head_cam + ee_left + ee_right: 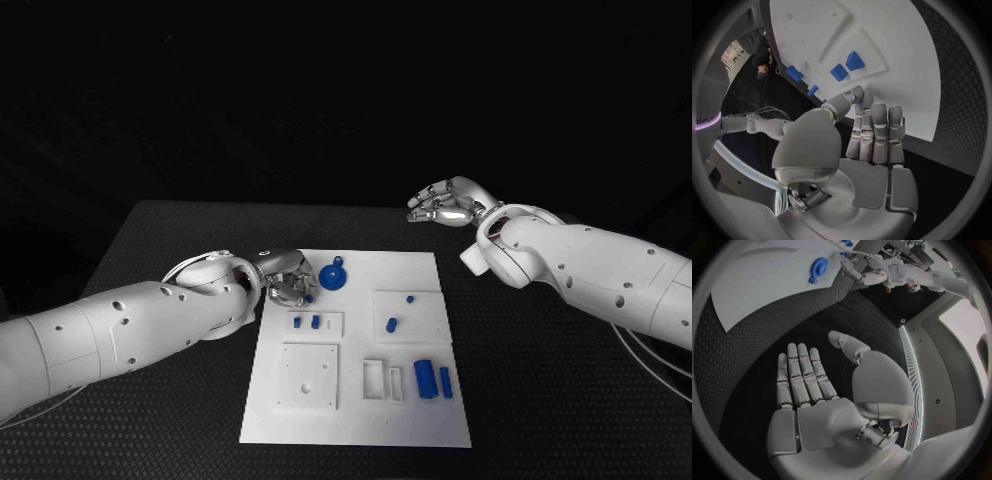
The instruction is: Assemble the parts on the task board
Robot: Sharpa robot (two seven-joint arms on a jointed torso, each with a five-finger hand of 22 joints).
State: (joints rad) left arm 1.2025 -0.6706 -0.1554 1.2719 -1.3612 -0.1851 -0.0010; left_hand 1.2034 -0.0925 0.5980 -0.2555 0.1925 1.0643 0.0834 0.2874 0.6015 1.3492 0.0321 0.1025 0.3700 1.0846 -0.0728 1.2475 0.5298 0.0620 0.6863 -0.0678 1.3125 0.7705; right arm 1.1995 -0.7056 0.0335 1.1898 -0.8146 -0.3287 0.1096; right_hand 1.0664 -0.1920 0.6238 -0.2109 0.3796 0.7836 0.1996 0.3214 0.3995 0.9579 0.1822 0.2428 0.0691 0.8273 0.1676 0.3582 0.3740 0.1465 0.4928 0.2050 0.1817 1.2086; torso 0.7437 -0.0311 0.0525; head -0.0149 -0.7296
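The white task board [361, 400] lies in the middle of the table. A round blue part with a tab [333, 277] sits near its far edge. Two small blue parts [307, 322] stand in a raised panel, and bigger blue parts [426, 377] lie at the near right. My left hand [286, 280] is over the board's far left corner. In the left wrist view its thumb meets a fingertip on a small blue part [860, 101] while the other fingers stay straight. My right hand [450, 203] hovers beyond the board's far right corner, fingers apart and holding nothing.
Two more small blue parts [410, 298] [392, 324] stand in a square panel right of centre. A blank raised square [309, 375] takes up the near left of the board. Black table [562, 400] surrounds the board on all sides.
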